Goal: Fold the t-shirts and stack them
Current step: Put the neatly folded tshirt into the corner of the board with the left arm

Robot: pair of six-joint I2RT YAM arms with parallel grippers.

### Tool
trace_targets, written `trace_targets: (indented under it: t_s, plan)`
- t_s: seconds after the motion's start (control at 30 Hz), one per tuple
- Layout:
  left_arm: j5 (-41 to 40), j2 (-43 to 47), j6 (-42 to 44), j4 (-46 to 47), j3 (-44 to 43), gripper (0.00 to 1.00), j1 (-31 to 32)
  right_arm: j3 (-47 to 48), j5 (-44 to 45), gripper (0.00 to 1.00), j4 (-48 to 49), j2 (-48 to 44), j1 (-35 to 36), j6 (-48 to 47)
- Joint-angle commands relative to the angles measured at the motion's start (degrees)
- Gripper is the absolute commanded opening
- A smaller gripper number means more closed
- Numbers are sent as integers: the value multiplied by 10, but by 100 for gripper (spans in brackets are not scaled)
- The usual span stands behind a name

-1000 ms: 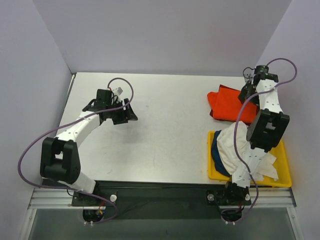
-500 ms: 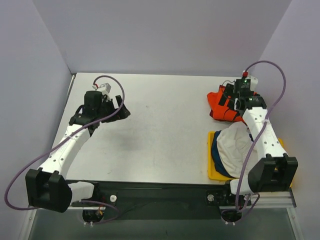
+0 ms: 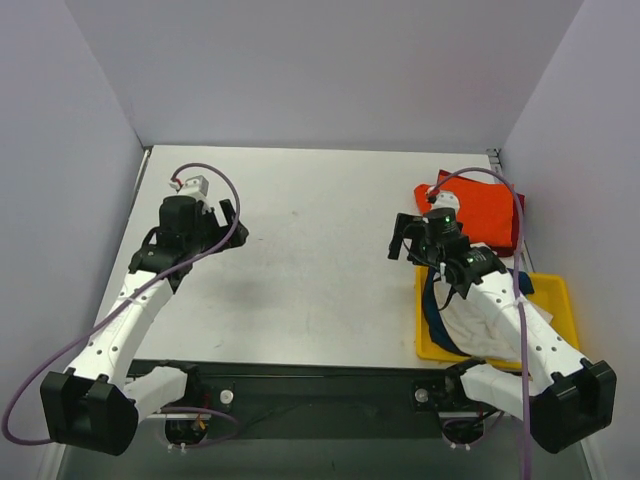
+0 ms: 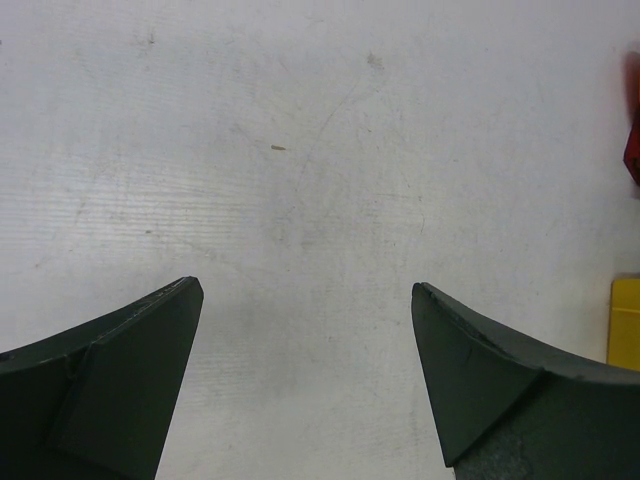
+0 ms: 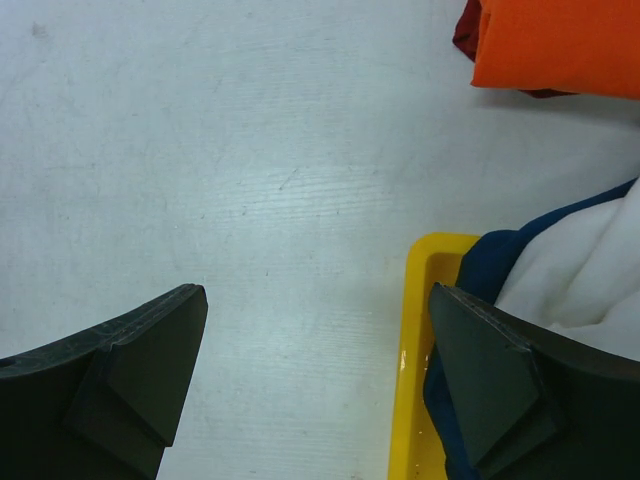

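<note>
Sitting nearest of all, at about 4 o'clock on the surface (image 3: 320, 250), the yellow bin (image 3: 562, 286) holds two of the t-shirts. The white t-shirt (image 3: 490, 320) is heaped on top, and the navy t-shirt (image 3: 430, 305) is under it, its dark edge showing along the 9 o'clock side of the bin. Both are crumpled, not folded.

A little farther, the right pincer (image 3: 397, 236) hangs over bare surface, at 10 o'clock from the far left corner of the bin. It is released: the jaws stand wide apart and there is nothing between them. In the right wrist view the yellow rim and the navy cloth lie low on the right side, partly behind the right jaw.

At nearly the same depth, at 9 o'clock on the surface, the left pincer (image 3: 232, 222) is released too, with the jaws spread wide and empty. Its wrist view shows mostly scratched grey surface below.

Farthest, at 2 o'clock, the orange t-shirt (image 3: 480, 215) lies flat on the surface just beyond the bin. The dark red t-shirt (image 5: 468, 35) is under it, and only a narrow edge of it shows.
</note>
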State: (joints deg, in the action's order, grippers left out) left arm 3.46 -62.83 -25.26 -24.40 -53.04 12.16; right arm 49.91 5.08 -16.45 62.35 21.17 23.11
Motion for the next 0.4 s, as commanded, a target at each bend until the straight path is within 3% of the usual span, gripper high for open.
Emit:
trace_targets:
  t_s: [0.0,0.37]
  plan:
    - [-25,26,4,20,10,97,-5,-2,23,100,37,-21,30,3]
    - [-58,64,17,37,38,97,-5,12,145,100,29,-42,113,-25]
